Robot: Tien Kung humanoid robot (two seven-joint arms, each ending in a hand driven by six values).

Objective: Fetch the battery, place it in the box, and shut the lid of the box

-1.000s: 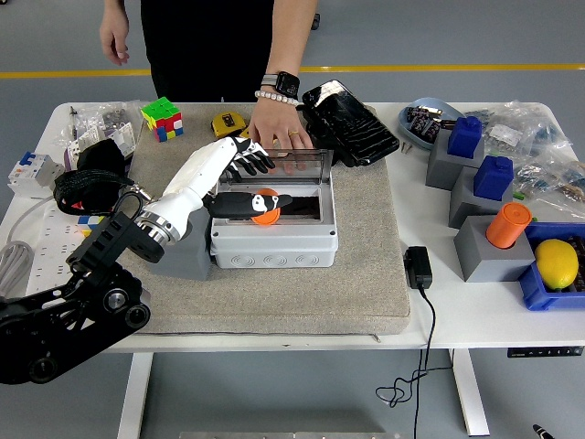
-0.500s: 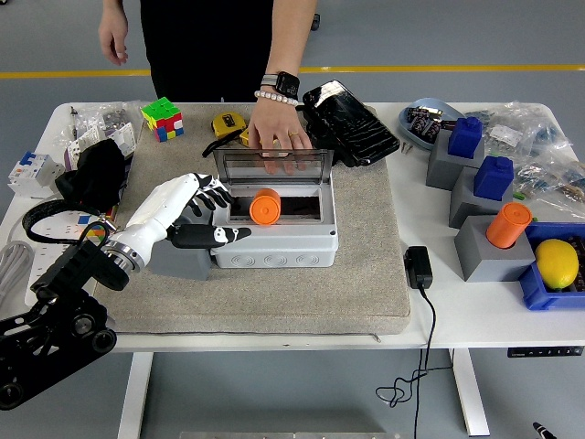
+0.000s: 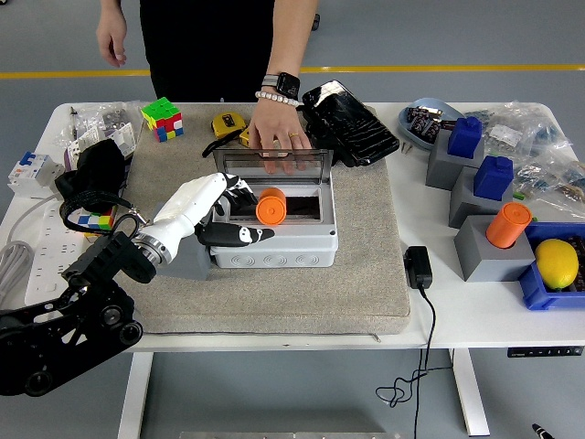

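The orange cylindrical battery [image 3: 271,207] now lies inside the grey plastic box [image 3: 277,230] near the middle of the beige mat [image 3: 366,265], released by the white-and-black left hand [image 3: 224,212]. That hand, which drew back toward the mat's left edge half a second ago, has come forward again, fingers loosely spread and empty, thumb along the box's front rim. The person's hand [image 3: 279,142] keeps the clear hinged lid [image 3: 271,166] propped upright at the far side. Closing it remains.
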